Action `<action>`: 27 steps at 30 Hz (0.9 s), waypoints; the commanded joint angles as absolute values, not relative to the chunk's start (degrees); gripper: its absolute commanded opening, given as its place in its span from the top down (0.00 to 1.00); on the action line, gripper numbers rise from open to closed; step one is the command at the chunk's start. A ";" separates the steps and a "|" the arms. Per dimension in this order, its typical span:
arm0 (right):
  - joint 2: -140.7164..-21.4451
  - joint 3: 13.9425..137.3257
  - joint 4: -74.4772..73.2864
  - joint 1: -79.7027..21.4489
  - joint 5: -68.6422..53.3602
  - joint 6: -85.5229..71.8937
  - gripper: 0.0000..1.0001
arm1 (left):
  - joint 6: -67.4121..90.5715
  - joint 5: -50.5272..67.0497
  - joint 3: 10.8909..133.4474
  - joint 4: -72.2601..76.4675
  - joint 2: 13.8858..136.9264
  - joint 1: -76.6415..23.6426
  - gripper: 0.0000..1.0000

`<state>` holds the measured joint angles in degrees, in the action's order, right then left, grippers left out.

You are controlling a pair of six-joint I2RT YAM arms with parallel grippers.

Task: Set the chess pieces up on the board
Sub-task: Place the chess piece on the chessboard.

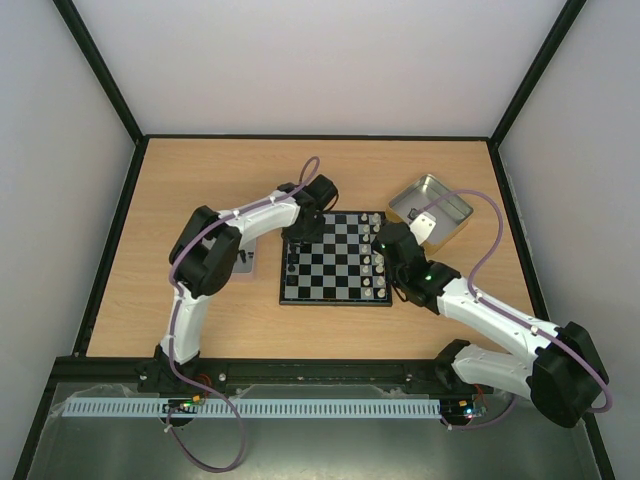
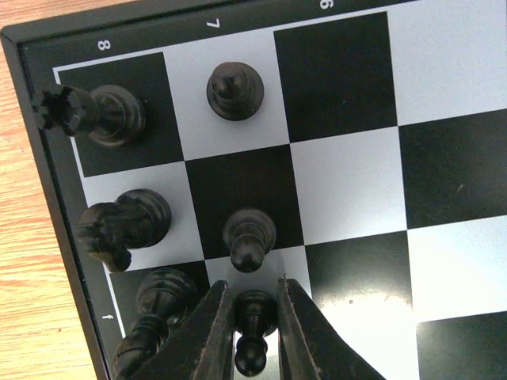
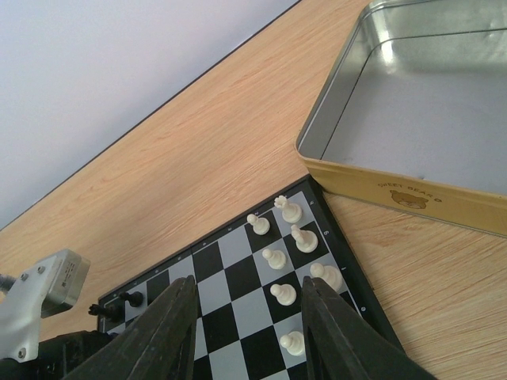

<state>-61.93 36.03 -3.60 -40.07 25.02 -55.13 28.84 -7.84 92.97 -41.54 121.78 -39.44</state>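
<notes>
- Left hand [image 2: 253, 290]: nearly shut, with its two dark, scuffed fingers pressed against either side of a black pawn [image 2: 253, 313]. You grip low on the stem, probably because the round head gives the flat pads nothing to hold.
- The pawn is upright over a pale square in the second row in from the board's left edge, third square from the far-left corner. Judged: it is being seated, not carried.
- Next to it are the other black pieces, all glossy, turned and small-based. One pawn [image 2: 249, 237] is just beyond and another [image 2: 234, 91] is further along that row. In the edge row are a bishop [image 2: 158, 305], a knight [image 2: 123, 226] and a rook [image 2: 95, 115] on the corner square.
- Board [image 2: 451, 95]: flat and smooth with slight glare, printed numbers on a thin black border. It sits mid-tabletop.
- Right hand [image 3: 249, 324]: fingers well apart and holding nothing. You have it hovering over the board's right side, clear of the left arm.
- Pale pieces [image 3: 289, 261]: matt cream, in two rows along the board's right edge.
- Tin [image 3: 412, 190]: shiny inside, gold wall with a bear print, just beyond the board's far-right corner. No pieces show in the visible part.
- Tabletop [image 3: 198, 142]: wood-grain laminate.
</notes>
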 commanded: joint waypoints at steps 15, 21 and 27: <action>-62.67 35.32 -3.53 -39.84 26.28 -55.81 0.64 | 27.19 -5.82 94.40 -42.36 122.39 -39.08 0.77; -62.51 35.33 -3.43 -39.85 26.17 -55.90 0.64 | 26.95 -4.67 94.40 -42.20 121.42 -39.10 0.74; -62.08 35.33 -3.67 -39.90 26.19 -55.99 0.64 | 27.03 -3.99 94.74 -42.11 120.41 -39.08 0.73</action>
<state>-62.28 36.03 -3.57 -40.07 24.69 -55.13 27.42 -5.08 93.08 -41.50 122.06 -39.29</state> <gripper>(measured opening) 0.358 0.267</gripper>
